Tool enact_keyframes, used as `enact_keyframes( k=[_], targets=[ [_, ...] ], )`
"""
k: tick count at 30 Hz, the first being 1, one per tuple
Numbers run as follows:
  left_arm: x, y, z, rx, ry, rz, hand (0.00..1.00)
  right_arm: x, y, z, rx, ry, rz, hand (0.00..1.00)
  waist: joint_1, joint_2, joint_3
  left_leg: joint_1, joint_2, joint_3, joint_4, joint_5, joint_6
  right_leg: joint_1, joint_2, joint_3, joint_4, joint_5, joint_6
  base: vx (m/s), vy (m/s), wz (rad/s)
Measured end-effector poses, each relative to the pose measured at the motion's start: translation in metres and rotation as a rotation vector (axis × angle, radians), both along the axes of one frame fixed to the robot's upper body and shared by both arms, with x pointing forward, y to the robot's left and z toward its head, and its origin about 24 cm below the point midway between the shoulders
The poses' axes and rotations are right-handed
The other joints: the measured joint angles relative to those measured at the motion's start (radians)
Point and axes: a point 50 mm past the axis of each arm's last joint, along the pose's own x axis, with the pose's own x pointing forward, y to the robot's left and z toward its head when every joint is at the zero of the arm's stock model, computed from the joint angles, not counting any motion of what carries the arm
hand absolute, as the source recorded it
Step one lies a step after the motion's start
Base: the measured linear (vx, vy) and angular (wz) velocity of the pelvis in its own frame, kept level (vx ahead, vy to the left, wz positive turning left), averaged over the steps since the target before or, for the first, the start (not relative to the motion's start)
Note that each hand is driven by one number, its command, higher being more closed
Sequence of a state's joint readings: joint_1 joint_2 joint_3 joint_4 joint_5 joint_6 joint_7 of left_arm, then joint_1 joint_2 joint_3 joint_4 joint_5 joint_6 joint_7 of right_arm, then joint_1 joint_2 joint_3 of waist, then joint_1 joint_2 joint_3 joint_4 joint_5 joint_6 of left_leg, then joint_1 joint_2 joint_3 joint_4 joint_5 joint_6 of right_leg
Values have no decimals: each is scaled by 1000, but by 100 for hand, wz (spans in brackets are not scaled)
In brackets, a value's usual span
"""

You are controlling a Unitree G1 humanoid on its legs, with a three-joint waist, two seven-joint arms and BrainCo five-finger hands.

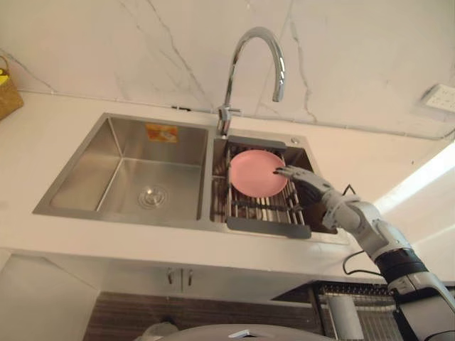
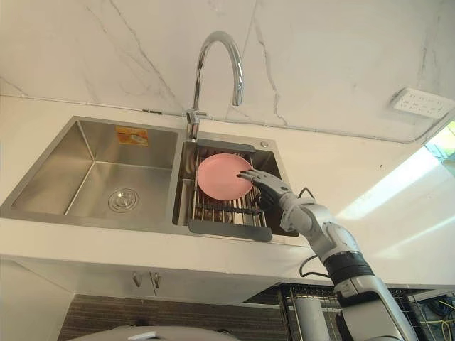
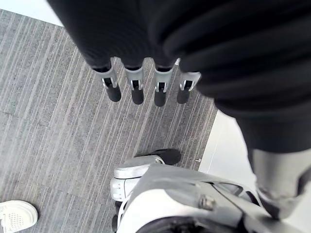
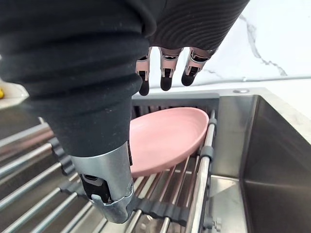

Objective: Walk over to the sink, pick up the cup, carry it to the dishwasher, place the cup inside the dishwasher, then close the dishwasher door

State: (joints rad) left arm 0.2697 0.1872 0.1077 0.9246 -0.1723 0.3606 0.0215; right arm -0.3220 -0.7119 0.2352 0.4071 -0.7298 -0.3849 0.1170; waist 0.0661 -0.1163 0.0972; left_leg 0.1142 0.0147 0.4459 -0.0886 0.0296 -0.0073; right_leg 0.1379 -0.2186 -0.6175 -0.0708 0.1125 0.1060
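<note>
While the right hand (image 2: 269,187) hovers by the pink dish (image 1: 254,172) tilted on the drain rack (image 1: 264,212) in the sink (image 1: 92,160), centre frame, fingers (image 4: 165,77) loosely spread and empty, a pinch on that shallow rim could slip and drop it; the left hand (image 3: 137,87) hangs slack-fingered.

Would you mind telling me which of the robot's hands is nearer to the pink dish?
Right. The right hand hovers at the edge of the pink dish over the sink rack; the left hand hangs above the floor.
</note>
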Motion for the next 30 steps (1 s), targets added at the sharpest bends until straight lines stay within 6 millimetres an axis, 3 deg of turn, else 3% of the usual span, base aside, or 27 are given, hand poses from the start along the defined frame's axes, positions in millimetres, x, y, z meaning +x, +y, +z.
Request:
enact_keyframes(
  k=[9, 14, 19, 24, 30],
  targets=[
    [2, 0, 0, 2, -6, -2, 0, 1, 17, -18, -74, -96, -24, 0, 18, -5, -11, -7, -5, -24, 1, 4, 6, 2, -2, -19, 3, 10, 9, 110, -16, 9],
    [2, 0, 0, 2, -11, -5, 0, 3, 20, -31, -97, -156, -91, 0, 30, -4, -14, -5, -4, -39, 7, 20, -11, 14, -2, -41, 7, 5, 3, 108, -37, 17],
    [0, -4, -1, -8, -6, -5, 0, 2, 21, -43, -129, -201, -157, 0, 41, 16, -8, -6, 5, -62, 0, 24, -15, 15, -2, -58, 42, -20, 1, -35, -22, 11],
    [-2, -8, -2, -16, 6, -25, 0, 5, 21, -42, -129, -300, -197, 0, 51, 34, 1, -14, 13, -65, 0, 21, -6, 13, -3, -60, 60, -44, 4, -119, 15, 6],
    [0, -6, -2, -22, -7, 3, 0, 6, 25, -37, -136, -382, -162, 0, 60, 14, 9, -63, 16, -41, 0, 21, -6, -18, 2, -54, 28, -46, 7, -28, 17, 11]
  ],
)
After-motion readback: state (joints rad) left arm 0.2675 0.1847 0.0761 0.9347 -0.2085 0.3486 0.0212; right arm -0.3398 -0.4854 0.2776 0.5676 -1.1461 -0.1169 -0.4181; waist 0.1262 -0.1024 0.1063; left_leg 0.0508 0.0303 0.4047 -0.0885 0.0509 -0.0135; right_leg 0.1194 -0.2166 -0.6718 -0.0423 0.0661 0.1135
